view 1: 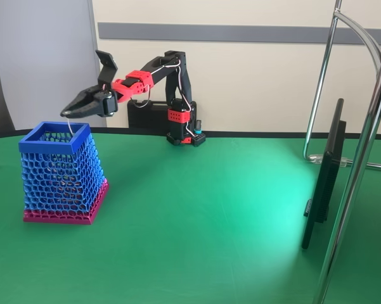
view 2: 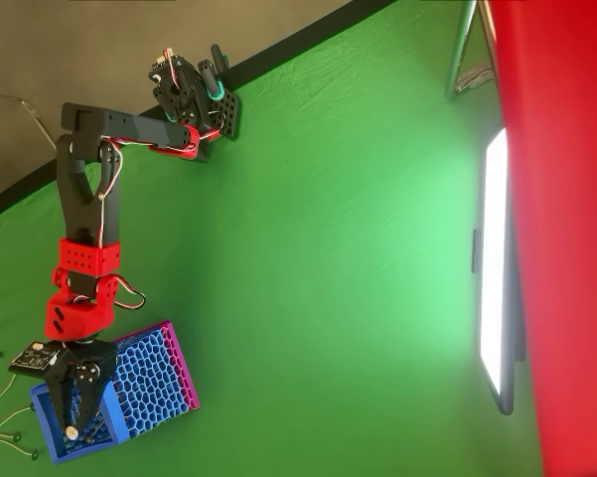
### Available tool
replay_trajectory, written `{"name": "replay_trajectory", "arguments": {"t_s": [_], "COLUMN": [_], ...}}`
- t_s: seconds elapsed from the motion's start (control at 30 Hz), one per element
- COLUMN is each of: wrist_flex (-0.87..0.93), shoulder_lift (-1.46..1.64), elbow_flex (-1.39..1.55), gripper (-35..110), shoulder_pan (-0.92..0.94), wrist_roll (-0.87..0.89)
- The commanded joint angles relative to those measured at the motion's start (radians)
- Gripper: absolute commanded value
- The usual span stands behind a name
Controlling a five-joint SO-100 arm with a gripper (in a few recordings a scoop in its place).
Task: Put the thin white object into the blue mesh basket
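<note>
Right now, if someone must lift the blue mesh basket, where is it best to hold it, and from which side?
Grip the solid rim of the blue mesh basket, probably from above, on the side away from the gripper. The basket stands upright and its mesh walls widen downward to the pink base, so only the rim offers a firm, flat edge.

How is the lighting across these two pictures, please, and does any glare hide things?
Fixed view: a bright sheen on the green table; the gripper and blue mesh basket stay clear. Overhead view: the screen is blown out white; a blurred red bar crosses the right.
</note>
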Motion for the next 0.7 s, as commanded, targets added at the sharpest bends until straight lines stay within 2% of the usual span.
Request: {"name": "replay_trajectory", "arguments": {"t_s": [0.0, 0.43, 0.67], "wrist_flex": [-0.017, -0.017, -0.017], "shoulder_lift": [0.089, 0.249, 0.433], "elbow_flex": [0.048, 0.258, 0.460], "gripper": [13, 12, 11], "shoulder_pan": [-0.015, -0.071, -0.132], "wrist_roll": [0.015, 0.069, 0.152]}}
